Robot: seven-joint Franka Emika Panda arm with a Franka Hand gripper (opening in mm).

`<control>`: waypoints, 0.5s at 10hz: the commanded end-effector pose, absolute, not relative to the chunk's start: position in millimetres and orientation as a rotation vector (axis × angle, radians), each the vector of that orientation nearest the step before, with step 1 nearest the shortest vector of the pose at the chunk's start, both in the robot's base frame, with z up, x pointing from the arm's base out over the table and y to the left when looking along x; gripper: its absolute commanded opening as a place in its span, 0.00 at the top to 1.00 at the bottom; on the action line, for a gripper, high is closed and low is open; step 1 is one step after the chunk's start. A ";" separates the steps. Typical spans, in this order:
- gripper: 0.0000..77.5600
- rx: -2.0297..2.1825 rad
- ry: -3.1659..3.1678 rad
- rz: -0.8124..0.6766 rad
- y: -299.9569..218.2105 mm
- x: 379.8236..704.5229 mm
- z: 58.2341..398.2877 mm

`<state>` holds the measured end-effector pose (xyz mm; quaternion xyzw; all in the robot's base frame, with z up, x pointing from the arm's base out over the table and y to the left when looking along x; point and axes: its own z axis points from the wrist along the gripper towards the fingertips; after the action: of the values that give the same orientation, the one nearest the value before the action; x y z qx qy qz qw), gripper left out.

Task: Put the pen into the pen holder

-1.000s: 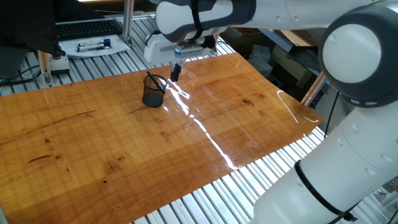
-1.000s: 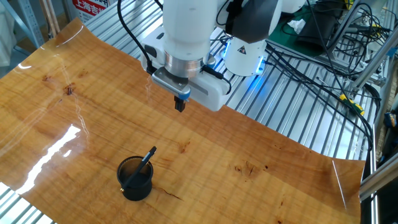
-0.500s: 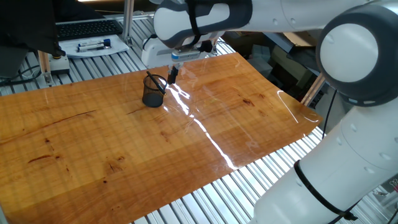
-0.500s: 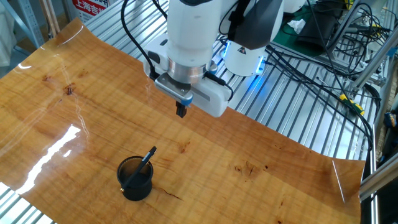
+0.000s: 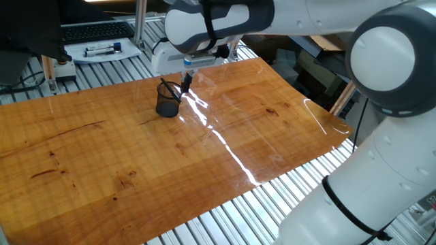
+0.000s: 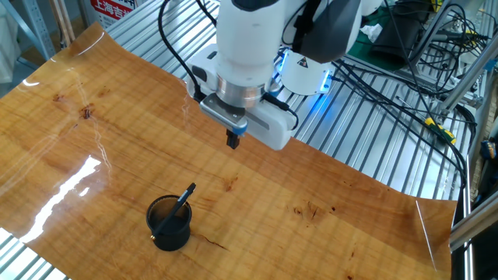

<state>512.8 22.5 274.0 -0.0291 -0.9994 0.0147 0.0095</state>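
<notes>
The pen holder is a small black mesh cup standing upright on the wooden table top. The slim black pen lies across the top of it, resting on the rim with both ends sticking out. Both also show in the other fixed view, the holder near the front edge and the pen tilted up to the right. My gripper hangs above the table just right of the cup, apart from it. In the other fixed view the gripper is well above and behind the cup, its fingers together and holding nothing.
A pale tray with blue-capped markers and a keyboard lie behind the table. The robot base glows blue, with cables on the metal slats. The table's right corner curls up.
The gripper has drifted a little sideways toward the space above the cup. The pen and the holder have not moved.
</notes>
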 end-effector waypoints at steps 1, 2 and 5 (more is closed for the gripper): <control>1.00 -0.113 -3.127 0.051 35.0 511.0 271.0; 1.00 -0.086 -3.122 0.047 36.5 510.7 269.1; 1.00 -0.055 -3.099 0.035 36.5 510.7 269.1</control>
<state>510.0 36.6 268.0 -0.0167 -0.9997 0.0062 0.0190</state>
